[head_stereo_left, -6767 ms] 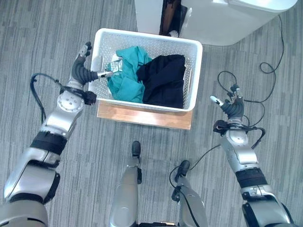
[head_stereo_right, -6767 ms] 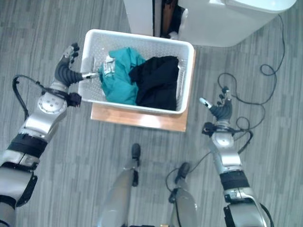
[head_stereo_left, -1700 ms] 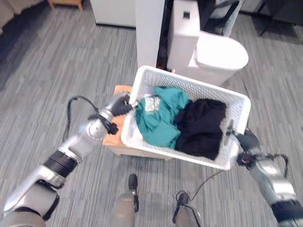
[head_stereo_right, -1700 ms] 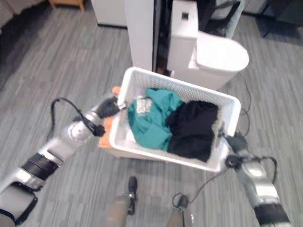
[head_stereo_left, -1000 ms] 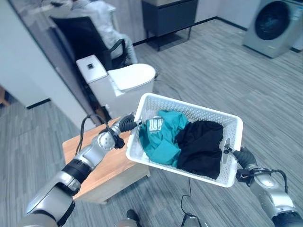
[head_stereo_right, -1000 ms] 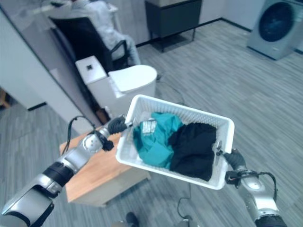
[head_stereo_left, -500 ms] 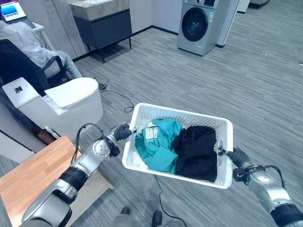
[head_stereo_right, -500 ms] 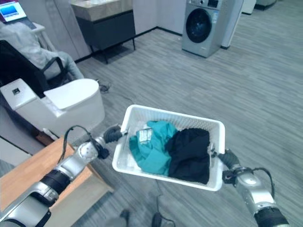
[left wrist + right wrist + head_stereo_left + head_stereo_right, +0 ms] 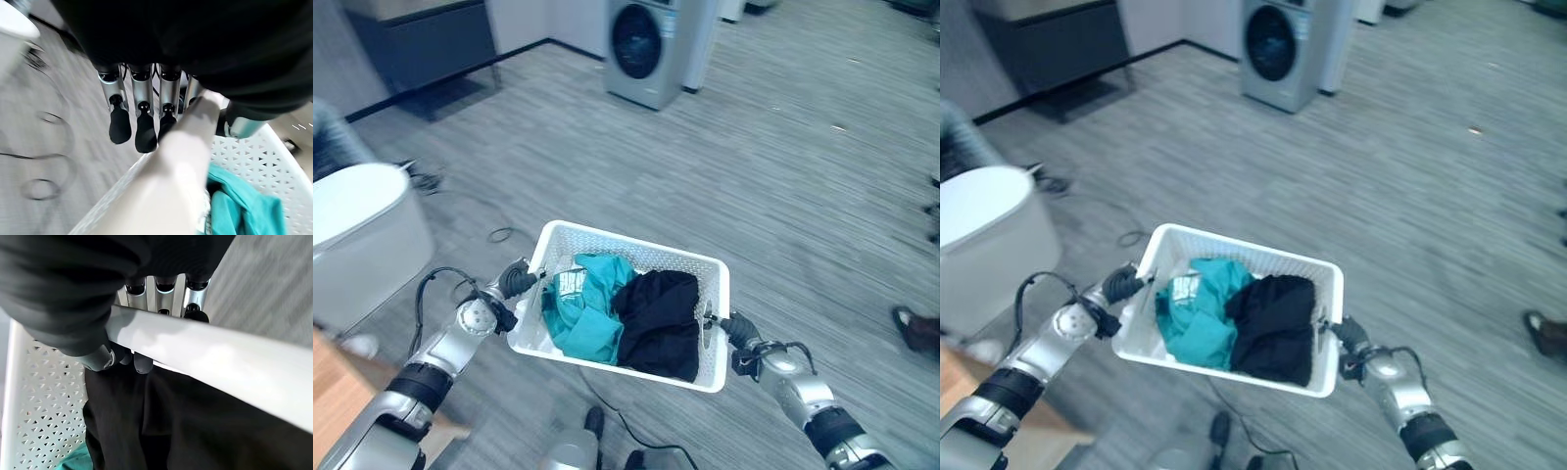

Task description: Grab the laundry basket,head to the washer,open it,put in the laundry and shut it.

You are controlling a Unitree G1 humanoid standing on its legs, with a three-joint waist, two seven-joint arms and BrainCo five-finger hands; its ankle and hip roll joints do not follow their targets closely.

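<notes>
While the left hand (image 9: 517, 283) and right hand (image 9: 736, 327) clamp opposite rims, the white laundry basket (image 9: 636, 258) hangs above the floor; washer (image 9: 646, 49) at 12 o'clock.

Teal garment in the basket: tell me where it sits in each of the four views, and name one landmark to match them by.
Left eye view: teal garment in the basket's left half, beside the black garment.
Right eye view: same place, left of the black garment.
Left wrist view: teal cloth past the rim, inside the mesh wall.
Right wrist view: a teal sliver at the corner, beyond the black garment.
Shared landmark: the white laundry basket rim.
</notes>
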